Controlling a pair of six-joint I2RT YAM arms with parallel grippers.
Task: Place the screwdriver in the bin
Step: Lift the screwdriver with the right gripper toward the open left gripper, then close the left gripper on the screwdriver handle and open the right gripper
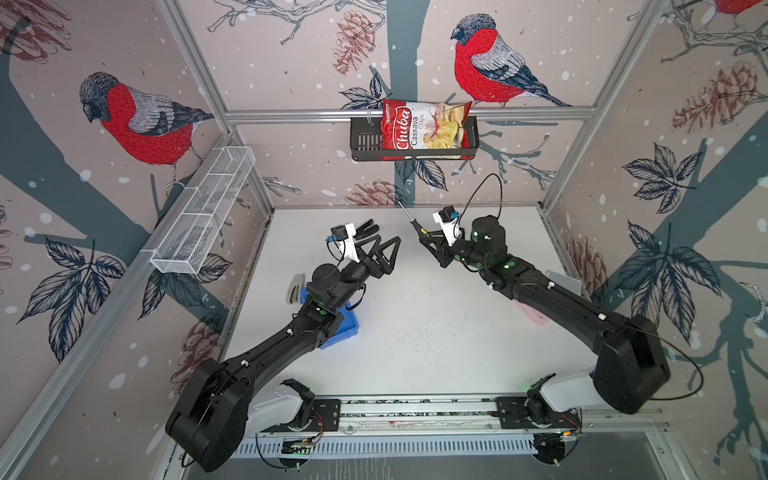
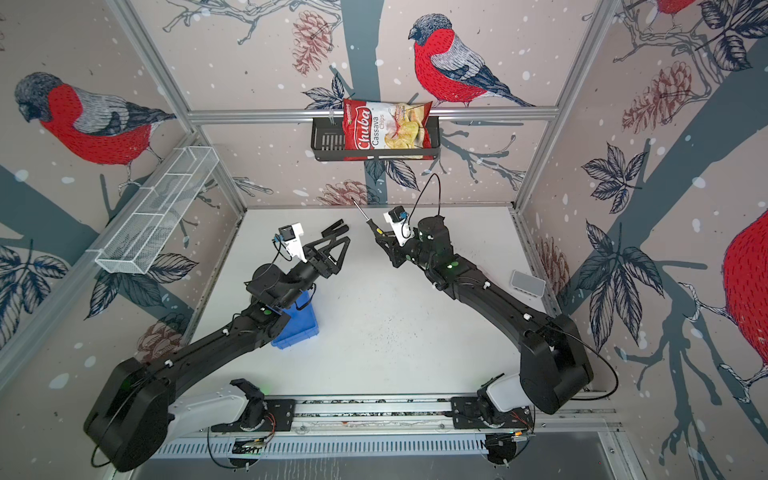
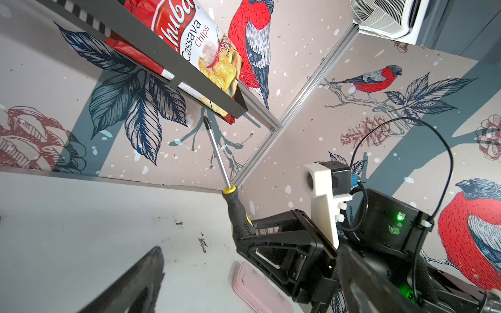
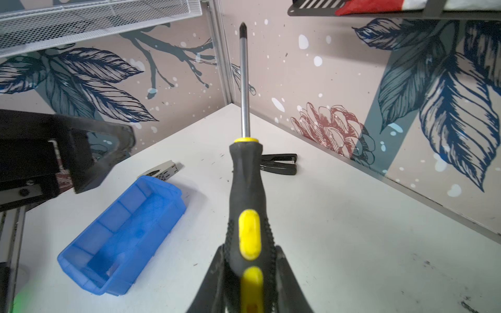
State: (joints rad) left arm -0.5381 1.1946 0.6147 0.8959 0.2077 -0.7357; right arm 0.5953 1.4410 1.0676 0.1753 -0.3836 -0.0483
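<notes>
Right wrist view: my right hand (image 4: 250,253) is pinching the black and yellow screwdriver (image 4: 245,184) by its handle at the lower middle of the frame, its tip pointing up, off the table (image 4: 352,216). The blue bin (image 4: 176,200) sits on the table at the lower left, apart from the screwdriver. In both top views my left hand (image 1: 380,237) is spread wide, just left of the middle.

We see the screwdriver (image 4: 245,176), black-handled with yellow accents and a thin metal shaft, held off the table (image 4: 352,216), tip apparently angled up toward the back wall (image 1: 324,174). The bright blue bin (image 4: 81,272) sits open-side-up on the table, well apart.
</notes>
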